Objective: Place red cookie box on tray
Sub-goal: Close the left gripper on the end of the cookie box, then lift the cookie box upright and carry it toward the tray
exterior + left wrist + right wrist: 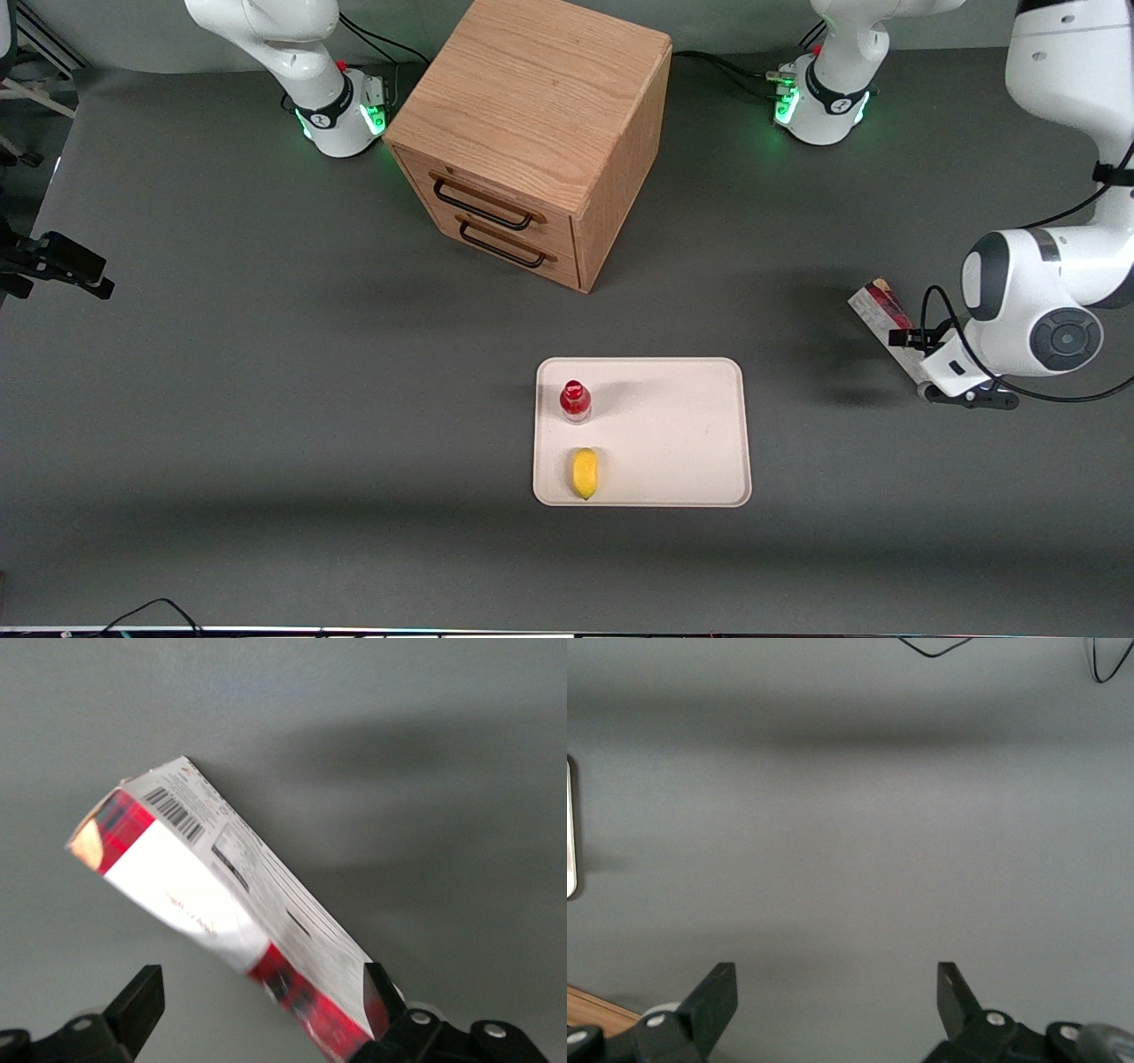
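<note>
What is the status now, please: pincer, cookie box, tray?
Pincer open, at one end of cookie box, toward working arm's end of table. Box not yet gripped, off tray. Tray carries bottle and lemon; rest of tray bare.

Grey tabletop (pixel 266 372) and what rests on it

A wooden drawer cabinet (pixel 532 133) stands between the two arm bases; nearer the front camera lies the cream tray (pixel 682 425). The red cookie box (pixel 879 312) sits at the working arm's end, well apart from the tray, with the hand (pixel 257 1014) over one end, its fingers spread, one touching the box's edge
</note>
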